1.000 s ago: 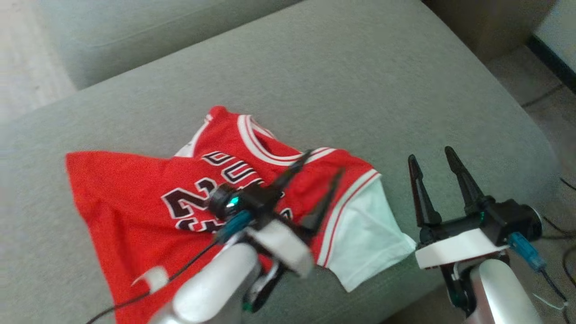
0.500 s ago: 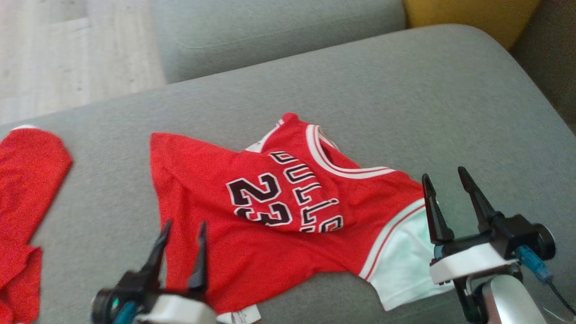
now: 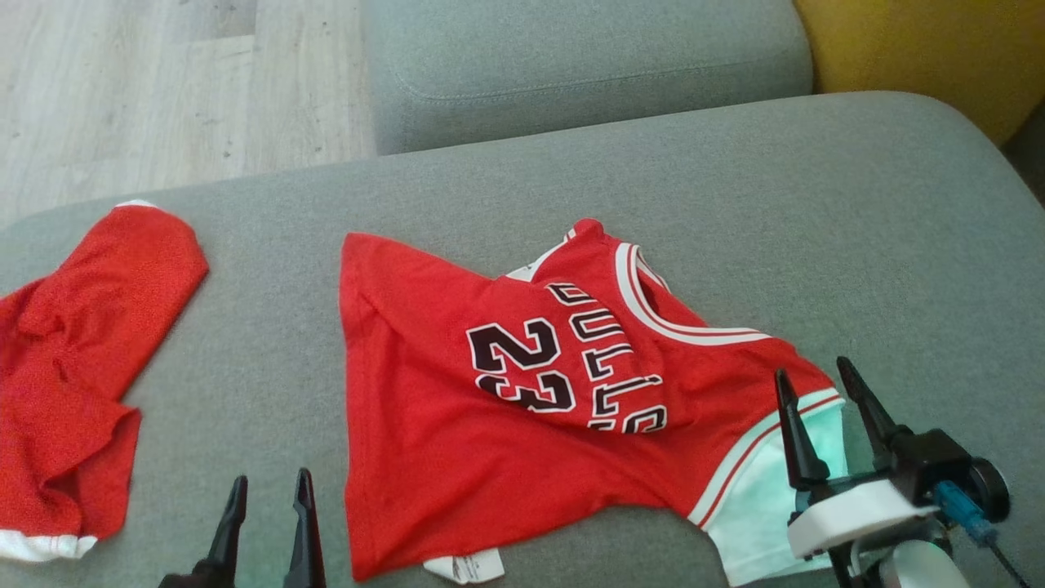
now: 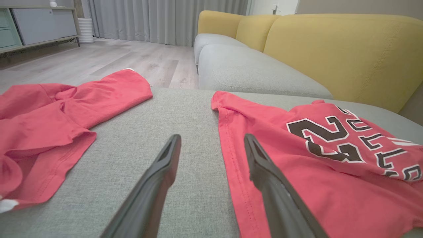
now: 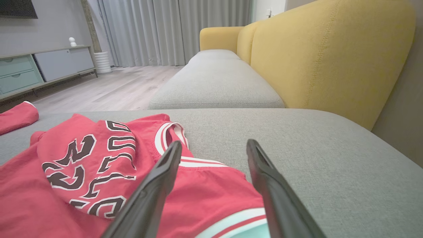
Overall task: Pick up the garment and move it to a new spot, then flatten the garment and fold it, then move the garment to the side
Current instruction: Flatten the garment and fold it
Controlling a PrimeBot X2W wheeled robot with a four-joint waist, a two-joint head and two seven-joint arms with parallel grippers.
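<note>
Task's thing: a red jersey (image 3: 457,425) with a black 23 and lettering, lying loose on a grey sofa seat cushion (image 3: 735,204), between the 2 arms.
Left end effector (image 3: 271,478): fingers spread apart, gripping nothing, over bare cushion just beside the jersey's left edge.
Right end effector (image 3: 813,369): fingers spread apart, gripping nothing, above the jersey's pale sleeve panel (image 3: 759,514).
Nearby: a second red garment (image 3: 73,351), rumpled, lies well apart at the cushion's left end.
Done so far: hard to judge. The jersey rests on the cushion, so any carrying to a new spot may be finished, but nothing confirms that.
Left to do: most of the task, by the look of it. The cloth is skewed and creased, a crease tucking in part of the number, so flattening, folding and moving aside all seem ahead.
Hidden or cut off: the jersey's lower right corner runs past the head view's bottom edge and behind the right end effector.
Hard to make out: the lettering is bunched and partly tucked under, and the small white label (image 3: 465,566) at the hem is unreadable.
Also cut off: the second garment's left side.
</note>
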